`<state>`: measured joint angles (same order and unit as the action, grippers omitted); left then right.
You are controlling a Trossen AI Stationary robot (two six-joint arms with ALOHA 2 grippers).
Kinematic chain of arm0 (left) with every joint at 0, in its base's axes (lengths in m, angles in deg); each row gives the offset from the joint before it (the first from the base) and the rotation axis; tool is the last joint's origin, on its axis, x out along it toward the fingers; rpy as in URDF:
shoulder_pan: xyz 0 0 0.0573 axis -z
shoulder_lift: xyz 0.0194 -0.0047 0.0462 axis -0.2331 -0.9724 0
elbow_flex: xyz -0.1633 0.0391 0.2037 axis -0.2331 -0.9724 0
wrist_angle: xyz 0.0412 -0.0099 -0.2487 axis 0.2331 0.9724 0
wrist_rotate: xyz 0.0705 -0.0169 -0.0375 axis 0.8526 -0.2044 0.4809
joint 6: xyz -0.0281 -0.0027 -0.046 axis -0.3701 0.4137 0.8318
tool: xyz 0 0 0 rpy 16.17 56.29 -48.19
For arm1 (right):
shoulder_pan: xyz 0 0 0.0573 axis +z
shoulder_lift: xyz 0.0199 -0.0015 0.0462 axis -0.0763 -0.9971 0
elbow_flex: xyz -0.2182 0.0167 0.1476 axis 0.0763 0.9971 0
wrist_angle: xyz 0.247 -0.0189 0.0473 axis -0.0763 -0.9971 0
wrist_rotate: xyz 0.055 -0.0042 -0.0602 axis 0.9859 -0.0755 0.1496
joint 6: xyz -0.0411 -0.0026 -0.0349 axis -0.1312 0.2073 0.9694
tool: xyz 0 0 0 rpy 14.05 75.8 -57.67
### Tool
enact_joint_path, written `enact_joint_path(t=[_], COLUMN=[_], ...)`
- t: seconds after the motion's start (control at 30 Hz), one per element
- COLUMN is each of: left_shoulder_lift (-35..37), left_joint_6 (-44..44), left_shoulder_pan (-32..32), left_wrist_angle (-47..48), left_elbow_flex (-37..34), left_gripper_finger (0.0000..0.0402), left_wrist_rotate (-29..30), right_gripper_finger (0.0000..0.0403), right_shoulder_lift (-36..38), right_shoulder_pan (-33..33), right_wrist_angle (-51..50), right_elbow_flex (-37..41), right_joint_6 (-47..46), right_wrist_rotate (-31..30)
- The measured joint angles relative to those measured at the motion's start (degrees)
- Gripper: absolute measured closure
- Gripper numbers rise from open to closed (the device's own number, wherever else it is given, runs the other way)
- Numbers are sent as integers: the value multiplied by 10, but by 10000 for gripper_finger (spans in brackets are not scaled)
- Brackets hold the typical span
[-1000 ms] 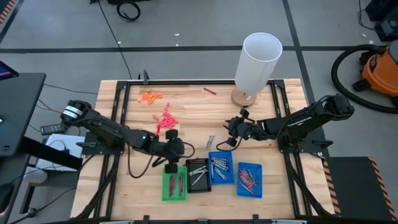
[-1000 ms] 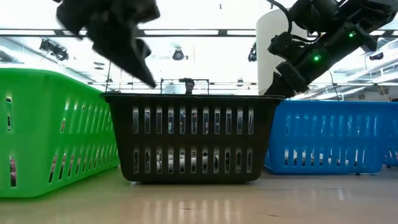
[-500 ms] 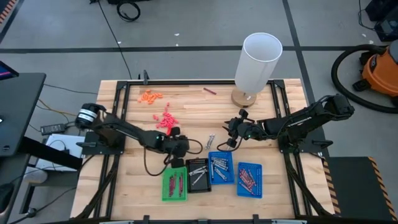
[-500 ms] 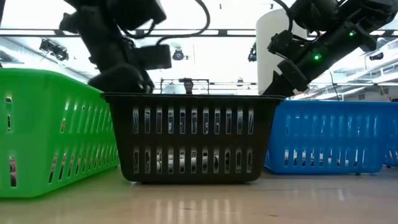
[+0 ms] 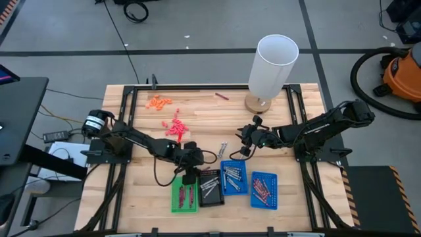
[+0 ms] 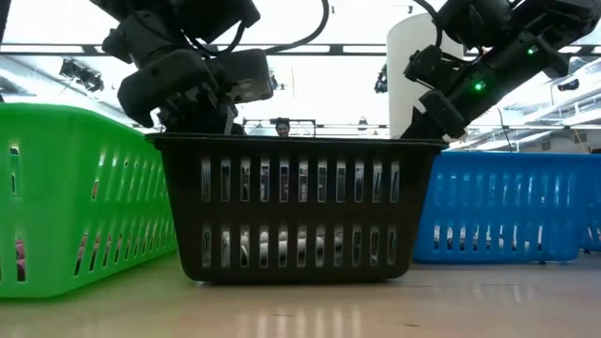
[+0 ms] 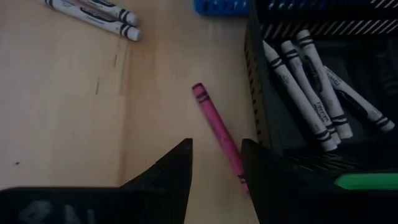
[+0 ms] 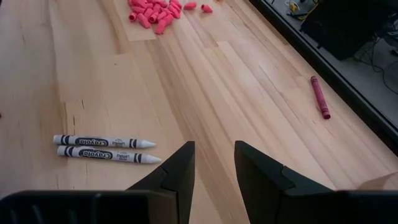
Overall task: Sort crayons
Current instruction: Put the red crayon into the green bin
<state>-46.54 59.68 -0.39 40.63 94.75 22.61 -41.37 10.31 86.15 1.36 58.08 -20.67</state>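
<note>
Four small trays sat in a row near the table's (image 5: 131, 197) front edge. The green tray (image 5: 184, 195) held dark red crayons; the black tray (image 5: 210, 186) held white-wrapped grey ones, at least four by the left wrist view (image 7: 311, 81); the mid blue tray (image 5: 233, 178) held more grey sticks; the far blue tray (image 5: 264, 189) held red ones.

The left gripper (image 5: 189, 174) hung just behind the green and black trays, fingers (image 7: 171, 171) parted and holding nothing. Between them, on bare wood, lay a pink-red crayon (image 7: 219, 137) right beside the black tray's wall (touching or not, can't tell).

The right gripper (image 5: 242, 151) hovered behind the mid blue tray, its fingers (image 8: 177, 168) also apart, nothing between them. Two grey crayons (image 8: 106, 148) lay side by side on the wood ahead of it, approx. between the two grippers in the high view (image 5: 223, 149). One maroon crayon (image 5: 222, 96) lay alone near the back edge.

Orange bits (image 5: 158, 102) and pink bits (image 5: 175, 126) were clustered at rear left; a white cylinder (image 5: 272, 67) stood at the back.
</note>
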Motion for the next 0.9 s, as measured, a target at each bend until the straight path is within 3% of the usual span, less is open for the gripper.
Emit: enact_joint_path(t=[0.43,0.7,0.9], left_shoulder_lift=[-18,-39,-40], left_joint_6=[34,88,89], left_shoulder_pan=[23,25,25], left_wrist_angle=[-43,-43,-43], left_elbow_flex=[0,0,0], left_gripper_finger=[253,253,253], left_wrist_rotate=[-24,39,51], right_gripper_finger=[282,282,282], right_shoulder_lift=[0,0,0], right_shoulder_pan=[0,0,0], right_wrist_angle=[3,4,4], right_elbow_flex=[0,0,0], right_joint_6=[0,0,0], right_wrist_rotate=[1,2,2])
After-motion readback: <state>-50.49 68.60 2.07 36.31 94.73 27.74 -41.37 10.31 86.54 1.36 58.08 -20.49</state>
